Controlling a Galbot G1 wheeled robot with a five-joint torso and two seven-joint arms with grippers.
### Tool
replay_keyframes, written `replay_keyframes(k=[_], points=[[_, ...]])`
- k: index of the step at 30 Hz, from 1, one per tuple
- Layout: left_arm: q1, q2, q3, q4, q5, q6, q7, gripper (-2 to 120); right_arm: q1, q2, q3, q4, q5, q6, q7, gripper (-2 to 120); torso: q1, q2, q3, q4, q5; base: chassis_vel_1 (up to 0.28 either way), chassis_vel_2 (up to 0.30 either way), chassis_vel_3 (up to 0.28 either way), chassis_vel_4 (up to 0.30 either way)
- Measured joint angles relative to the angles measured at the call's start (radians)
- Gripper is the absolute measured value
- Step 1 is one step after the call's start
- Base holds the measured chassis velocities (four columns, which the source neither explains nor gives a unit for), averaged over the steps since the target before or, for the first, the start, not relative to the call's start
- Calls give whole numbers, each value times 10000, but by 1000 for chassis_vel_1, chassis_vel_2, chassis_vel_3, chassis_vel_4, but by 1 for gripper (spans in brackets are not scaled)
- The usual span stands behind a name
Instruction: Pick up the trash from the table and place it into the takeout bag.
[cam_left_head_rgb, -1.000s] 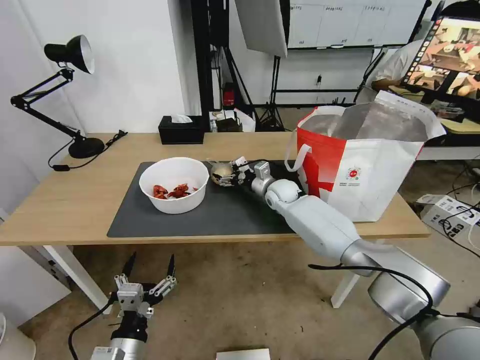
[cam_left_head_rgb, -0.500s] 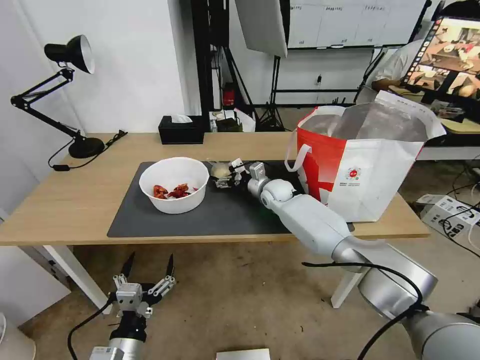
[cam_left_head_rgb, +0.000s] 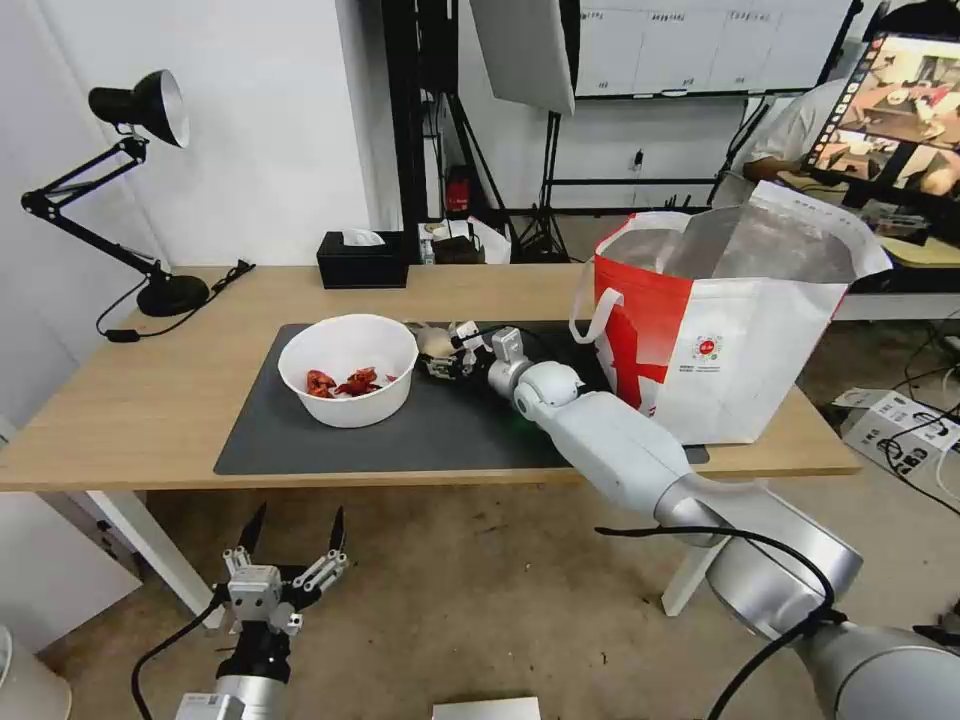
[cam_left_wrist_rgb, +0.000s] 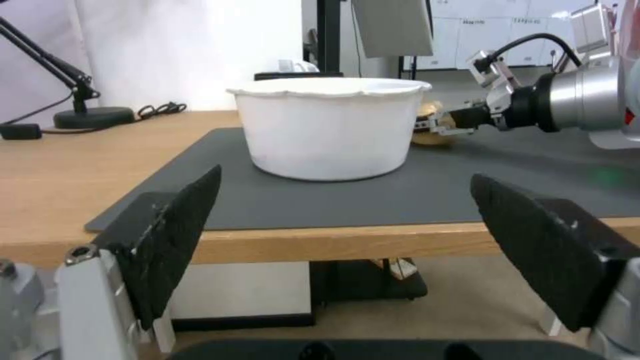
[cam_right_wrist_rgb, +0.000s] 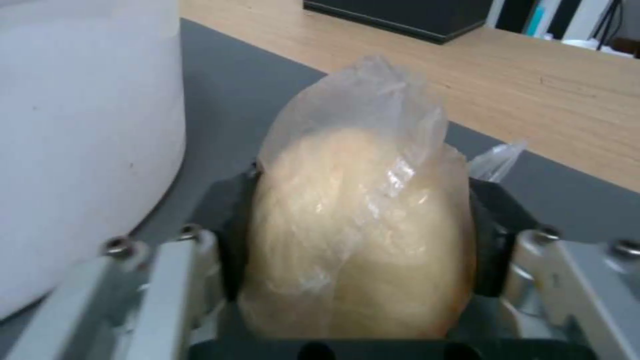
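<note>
A small clear bag with a pale round bun (cam_right_wrist_rgb: 360, 225) sits between my right gripper's black pads (cam_right_wrist_rgb: 490, 235). In the head view my right gripper (cam_left_head_rgb: 447, 354) is closing on this bun bag (cam_left_head_rgb: 436, 343), low over the dark grey mat (cam_left_head_rgb: 430, 430) just right of the white bowl (cam_left_head_rgb: 347, 370) holding red scraps. The takeout bag (cam_left_head_rgb: 730, 330) stands open on the table's right end, showing its foil lining. My left gripper (cam_left_head_rgb: 290, 555) is held open in front of the table's front edge, facing the bowl (cam_left_wrist_rgb: 327, 132) and the right gripper (cam_left_wrist_rgb: 443, 122).
A black desk lamp (cam_left_head_rgb: 140, 110) with its cord stands at the table's (cam_left_head_rgb: 150, 400) far left corner. A black tissue box (cam_left_head_rgb: 362, 262) rests at the back edge. Stands, screens and cables crowd the room behind and to the right.
My right gripper, now closing on the bun bag, has shifted a little left toward the bowl. The left arm has barely moved.
</note>
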Motion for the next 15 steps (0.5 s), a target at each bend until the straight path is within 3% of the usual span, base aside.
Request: replay_keyframes(k=[9, 15], points=[[11, 15, 4, 0, -1, -14, -5, 100, -169, -343, 10, 393, 143, -112, 266, 26, 0, 0, 0, 0, 1, 0, 0, 0, 0], [28, 17, 20, -25, 4, -16, -8, 100, -380, -726, 118, 1025, 246, -123, 494, 12, 0, 0, 0, 0, 0, 0, 0, 0, 0]])
